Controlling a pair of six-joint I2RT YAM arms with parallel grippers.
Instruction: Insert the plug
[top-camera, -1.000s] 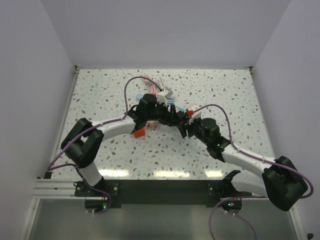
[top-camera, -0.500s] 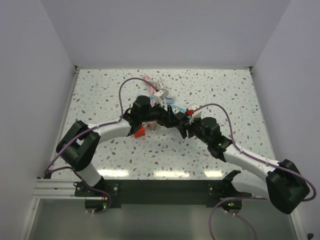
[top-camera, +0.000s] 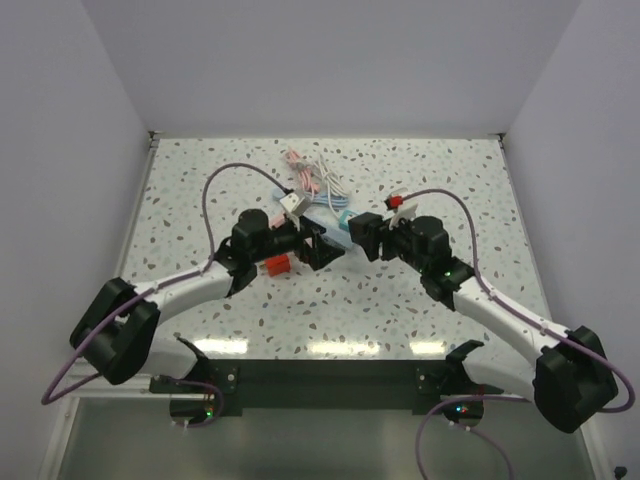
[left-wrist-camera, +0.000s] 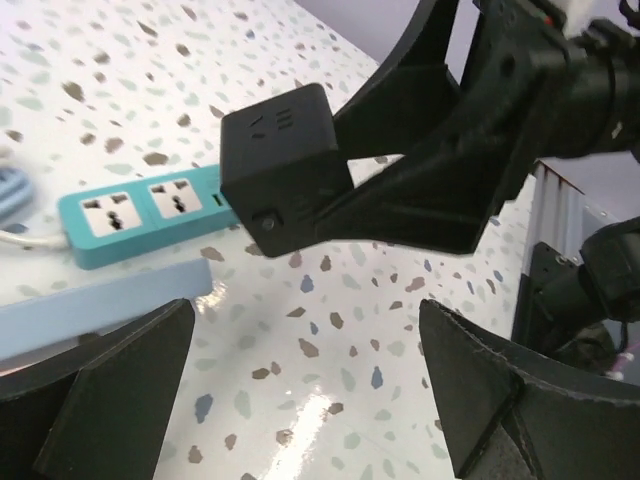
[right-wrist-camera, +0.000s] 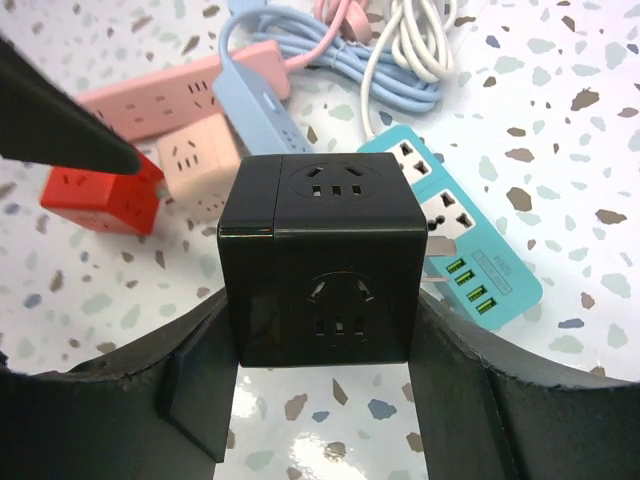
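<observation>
Step in hand: the black cube-shaped plastic socket block (right-wrist-camera: 320, 265) is held off the table between the two arms; this is judged to be the carry before insertion, with nothing plugged in yet.
Right gripper (right-wrist-camera: 325, 335): pressed against two opposite side faces of the black block, gripping it firmly.
Left gripper (left-wrist-camera: 300, 400): spread wide and empty, facing the block from just beside it, well above the speckled white table (top-camera: 200, 190).
Plug: metal prongs are seen sticking out from the block's right side in the right wrist view.
Likely receiver: the teal flat plastic power strip (right-wrist-camera: 470, 250), lying below and slightly beyond the block; its free sockets are seen in the left wrist view.
Next move: the block has to be lowered squarely over a free socket, and the strip probably steadied by the empty gripper.
Crowding: a pale blue power strip (right-wrist-camera: 255, 95), a pink power strip (right-wrist-camera: 170, 100), a red plastic cube (right-wrist-camera: 95, 190) and a peach plastic cube (right-wrist-camera: 200, 170) lie near; a white cable (right-wrist-camera: 405, 50) is coiled beyond.
Open room: bare table is left on the near side and towards both side walls.
</observation>
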